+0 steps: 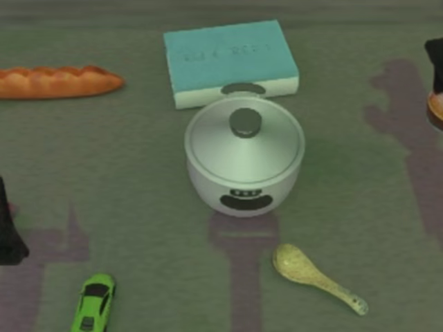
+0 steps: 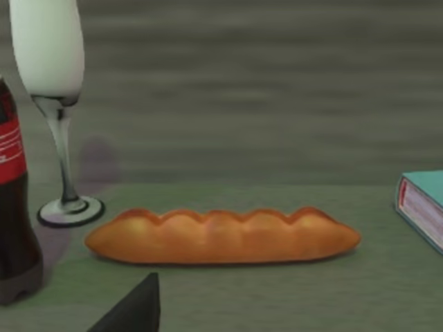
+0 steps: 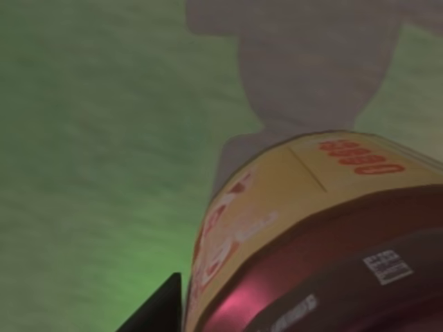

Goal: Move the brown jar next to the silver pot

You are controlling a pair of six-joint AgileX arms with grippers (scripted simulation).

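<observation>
Large round silver-grey metal pot [image 1: 243,156] with domed lid, dark knob and dark side handles, standing mid-bench on the grey-green bench [image 1: 124,180]. Just behind it, touching or nearly so, a teal hardcover book [image 1: 228,61] lying flat. Far left at the back, a long golden-brown baguette [image 1: 59,81]. Near the front edge, a lime-green toy car [image 1: 93,302] at the left and a speckled cream ceramic spoon [image 1: 315,277] right of centre, both well apart from the pot.

Small round brown jar [image 3: 304,235] with orange-yellow label and dark reddish-brown lid, filling the right wrist view, tilted, close against the camera; only a sliver of it at the top view's right edge [image 1: 436,104], well apart from the pot. Right gripper [image 1: 435,66] there too (mostly cut off by the frame), fingers grasping the jar.

Left gripper [image 1: 8,232] at the left edge, fingers cannot be told as grasping or released. Left wrist view: baguette, cola bottle [image 2: 14,200], glass of milk [image 2: 52,90]
</observation>
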